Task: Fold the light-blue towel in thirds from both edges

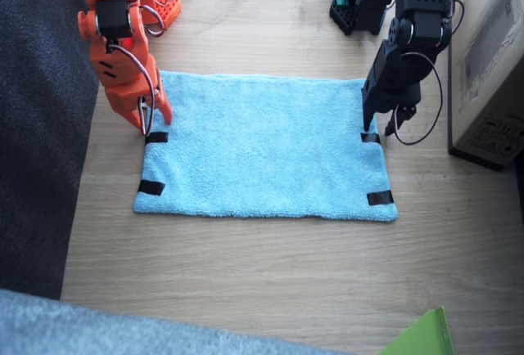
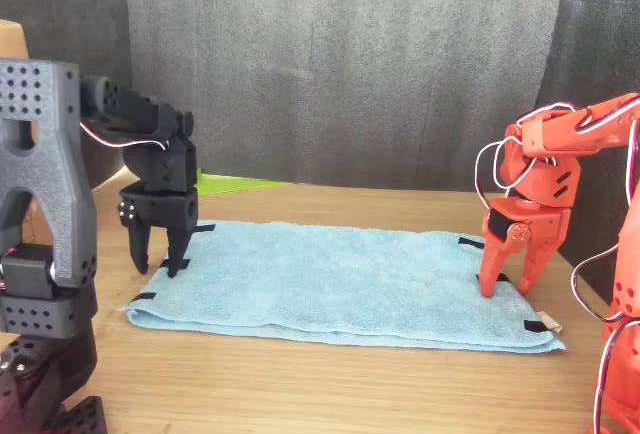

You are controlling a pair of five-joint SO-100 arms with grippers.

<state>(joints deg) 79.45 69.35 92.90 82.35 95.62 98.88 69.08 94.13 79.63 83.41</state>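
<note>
The counter (image 1: 246, 265) is pale wood with a visible grain. The light-blue towel (image 1: 262, 146) lies flat on it — partly folded, long sides running across the fixed view. Black tape strips (image 1: 151, 187) mark the towel's short sides. A cardboard box (image 1: 491, 69) stands on the counter just beside the towel's short side — near the left arm.

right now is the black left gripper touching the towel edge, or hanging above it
Touching. In the front view the left gripper stands open with its fingertips resting on the light-blue towel at its short edge; no gap shows beneath them.
</note>
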